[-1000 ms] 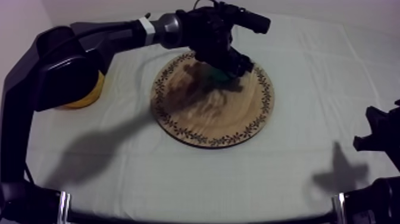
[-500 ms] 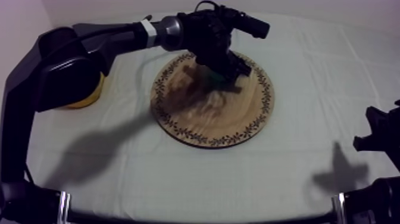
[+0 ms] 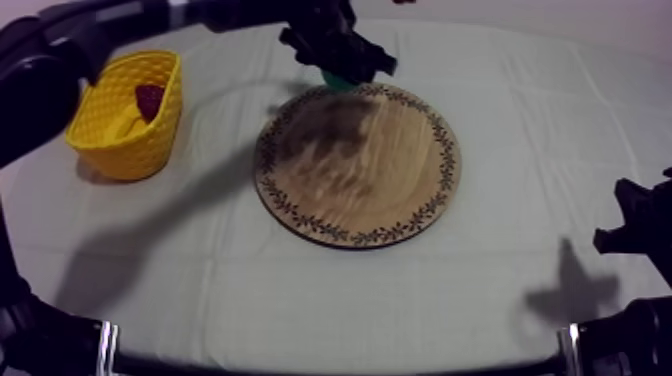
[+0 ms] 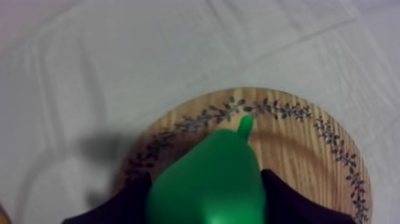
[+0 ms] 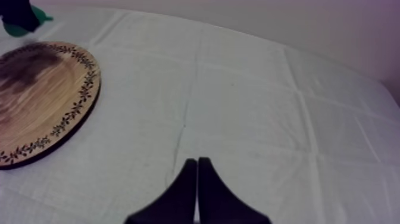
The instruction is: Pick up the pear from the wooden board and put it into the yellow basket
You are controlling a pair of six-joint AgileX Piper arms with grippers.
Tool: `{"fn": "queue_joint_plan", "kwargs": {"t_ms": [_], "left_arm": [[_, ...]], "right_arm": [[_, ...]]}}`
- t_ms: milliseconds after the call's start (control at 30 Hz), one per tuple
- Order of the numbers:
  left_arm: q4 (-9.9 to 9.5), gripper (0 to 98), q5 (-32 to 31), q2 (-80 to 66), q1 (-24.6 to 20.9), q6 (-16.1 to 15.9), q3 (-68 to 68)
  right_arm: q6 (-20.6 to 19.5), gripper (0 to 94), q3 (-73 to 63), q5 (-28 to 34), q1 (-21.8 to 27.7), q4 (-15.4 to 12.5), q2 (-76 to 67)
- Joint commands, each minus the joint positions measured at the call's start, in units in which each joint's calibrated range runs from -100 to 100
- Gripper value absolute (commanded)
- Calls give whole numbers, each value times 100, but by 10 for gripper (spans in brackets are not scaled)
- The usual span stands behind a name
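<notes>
The left end effector [image 3: 338, 55] is closed on the green toy pear [image 3: 335, 79], which it holds in the air over the far rim of the round wooden board with a patterned rim [image 3: 400, 200], on the side nearer the yellow basket [image 3: 110, 150]. A dark shadow lies across the far left part of the board below them. In the left wrist view the pear [image 4: 208, 173] sits between the two black fingers [image 4: 122, 205] of the left end effector [image 4: 205, 202], one pressed to each flank. Its stem points out over the leaf-patterned rim of the board [image 4: 286, 143], and the board's surface lies underneath, apart from the fruit. The basket stands on the grey-white cloth [image 3: 300, 290] at the left side of the worktop, well apart from the board, with a small red fruit [image 3: 150, 98] inside it. The right end effector [image 5: 197, 164] hangs over bare cloth [image 5: 250, 101] beside the board [image 5: 41, 101]. Its fingers lie together in a narrow wedge with nothing between them. Seen from the right wrist, the pear [image 5: 18, 27] shows beyond the board's far rim, under the black left end effector [image 5: 16, 13].
</notes>
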Motion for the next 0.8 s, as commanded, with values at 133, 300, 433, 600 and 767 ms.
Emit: {"fn": "queue_joint_plan", "kwargs": {"t_ms": [133, 300, 433, 600, 767], "left_arm": [[39, 475, 35, -1723, -314, -164, 1722], [73, 463, -30, -2998, -709, -411, 3171], [78, 459, -244, -3878, -1123, -651, 4131], [48, 468, -391, -4411, -1683, -865, 4630], [1, 465, -608, -4379, -2239, -992, 4692]], "right_arm": [[1, 5, 5, 3, 1, 0, 1], [1, 5, 5, 3, 1, 0, 1], [1, 5, 5, 3, 1, 0, 1], [1, 5, 5, 3, 1, 0, 1], [1, 5, 5, 3, 1, 0, 1]]}}
